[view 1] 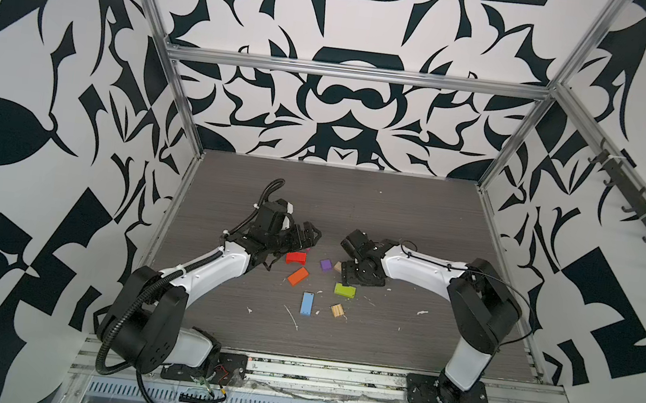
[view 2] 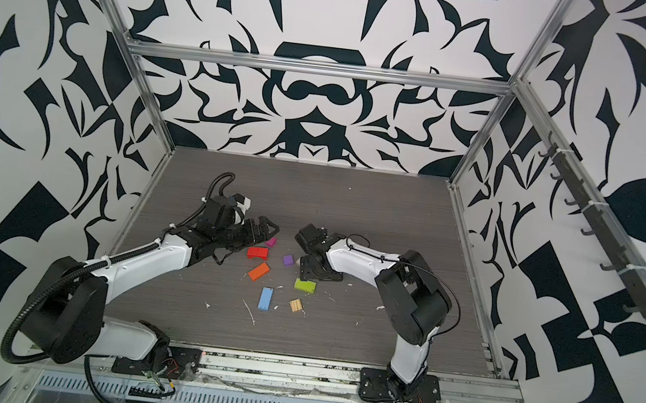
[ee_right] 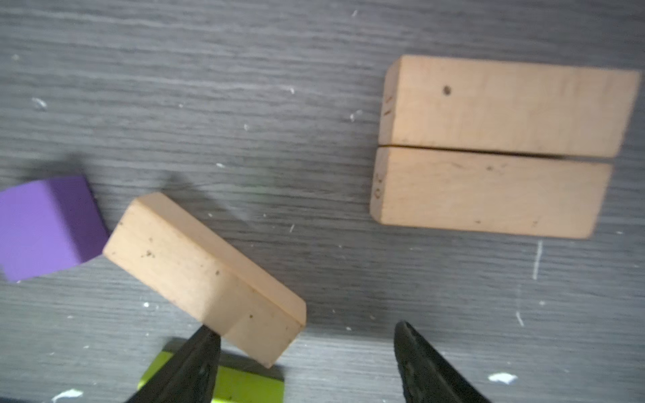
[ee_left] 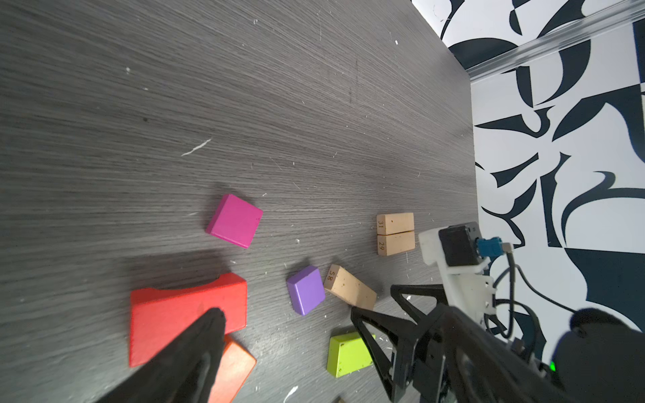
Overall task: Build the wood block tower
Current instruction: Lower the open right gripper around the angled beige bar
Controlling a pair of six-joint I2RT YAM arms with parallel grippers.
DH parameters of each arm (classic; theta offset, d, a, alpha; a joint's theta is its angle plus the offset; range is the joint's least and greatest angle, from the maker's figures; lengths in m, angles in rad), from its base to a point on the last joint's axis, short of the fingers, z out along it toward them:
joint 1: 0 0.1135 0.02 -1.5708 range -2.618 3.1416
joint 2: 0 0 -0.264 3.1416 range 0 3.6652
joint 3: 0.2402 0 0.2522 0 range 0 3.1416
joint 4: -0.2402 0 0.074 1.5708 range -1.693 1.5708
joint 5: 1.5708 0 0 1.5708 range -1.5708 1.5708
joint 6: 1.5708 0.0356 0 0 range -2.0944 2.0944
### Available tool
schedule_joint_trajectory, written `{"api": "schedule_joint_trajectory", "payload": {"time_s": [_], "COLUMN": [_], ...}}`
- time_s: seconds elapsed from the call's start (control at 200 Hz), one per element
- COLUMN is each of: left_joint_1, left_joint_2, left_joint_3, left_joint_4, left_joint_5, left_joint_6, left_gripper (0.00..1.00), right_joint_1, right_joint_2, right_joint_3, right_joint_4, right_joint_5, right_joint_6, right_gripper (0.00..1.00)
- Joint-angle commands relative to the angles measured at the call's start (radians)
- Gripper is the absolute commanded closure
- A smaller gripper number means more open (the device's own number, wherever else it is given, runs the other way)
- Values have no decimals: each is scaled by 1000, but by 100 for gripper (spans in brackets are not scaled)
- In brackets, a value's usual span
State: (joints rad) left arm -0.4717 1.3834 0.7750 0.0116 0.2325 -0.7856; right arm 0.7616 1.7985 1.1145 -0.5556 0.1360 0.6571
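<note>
The wood blocks lie loose and flat on the grey table (view 1: 414,230). Two tan planks (ee_right: 495,146) touch side by side. A third tan plank (ee_right: 206,272) lies slanted beside the purple cube (ee_right: 45,226). Its end sits between the jaws of my open right gripper (ee_right: 305,329), against one finger (ee_right: 199,359), above the lime green block (ee_right: 244,387). My left gripper (view 1: 313,238) is open and empty, hovering over the red block (ee_left: 181,314) and orange block (ee_left: 234,370), near the magenta cube (ee_left: 234,221). No wood block tower stands.
A light blue block (view 1: 307,303) and a ridged tan square (view 1: 337,310) lie nearer the front. White scraps (view 1: 292,317) dot the table. Aluminium frame rails (view 1: 487,248) and patterned walls close in the sides and back.
</note>
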Motion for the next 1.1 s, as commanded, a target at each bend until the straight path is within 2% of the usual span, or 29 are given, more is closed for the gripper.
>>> {"api": "schedule_joint_trajectory", "payload": {"time_s": [0.0,0.265,0.44,0.53,0.675,1.095], "left_joint_1": [-4,-5,-4,-4,-4,-4], "left_joint_2": [-4,-13,-17,-23,-36,-73], "left_joint_3": [11,3,1,-2,-4,-14], "left_joint_4": [10,10,11,10,-5,-35], "left_joint_5": [2,0,-1,-4,-11,-22], "left_joint_6": [-4,-3,-3,-2,6,28], "left_gripper": [0,0,0,1,1,0], "right_joint_1": [0,-18,-18,-16,-5,18], "right_joint_2": [-47,-71,-114,-122,-128,-14], "right_joint_3": [-8,-12,3,28,49,103], "right_joint_4": [-31,-46,-49,-56,-31,53], "right_joint_5": [48,94,67,13,-4,-35], "right_joint_6": [20,14,24,31,62,128], "right_gripper": [20,20,21,18,14,8]}}
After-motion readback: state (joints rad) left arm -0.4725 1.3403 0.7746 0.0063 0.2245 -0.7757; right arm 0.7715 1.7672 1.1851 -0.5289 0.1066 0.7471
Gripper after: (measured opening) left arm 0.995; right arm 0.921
